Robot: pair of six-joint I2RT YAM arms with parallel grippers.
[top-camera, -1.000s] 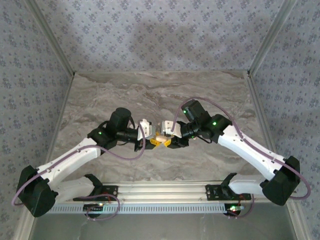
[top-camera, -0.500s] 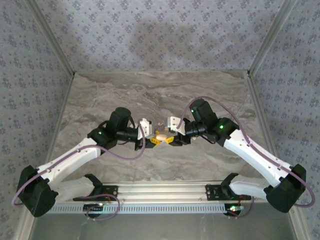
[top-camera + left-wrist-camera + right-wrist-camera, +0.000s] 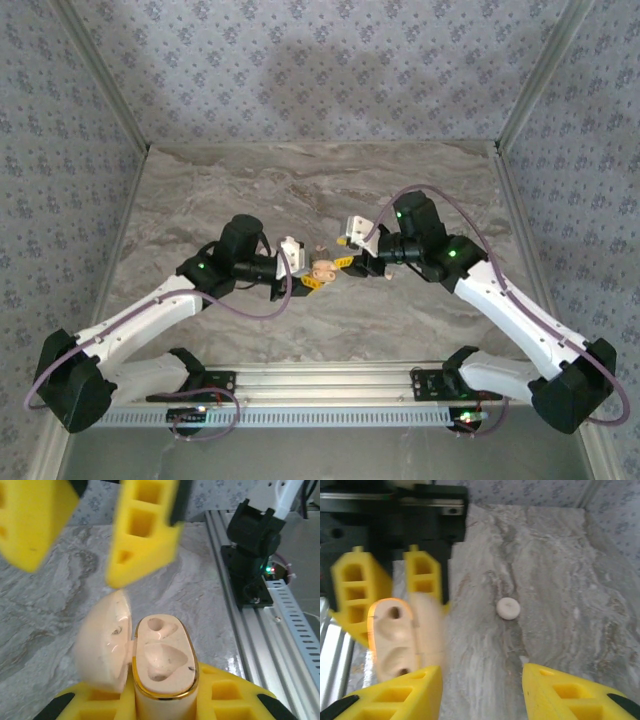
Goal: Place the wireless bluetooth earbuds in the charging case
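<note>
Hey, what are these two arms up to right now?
The left gripper is shut on a small cream charging case, holding it with its lid flipped open. The right gripper hangs open and empty close to the case. One tiny white earbud lies on the marble table, not yet picked up.

From above I see my left gripper [image 3: 309, 279] closed on the cream charging case [image 3: 322, 268], which sits at its yellow fingertips, while my right gripper [image 3: 342, 261] hangs just beside the case's far side, above the marble table [image 3: 250, 190].
</note>
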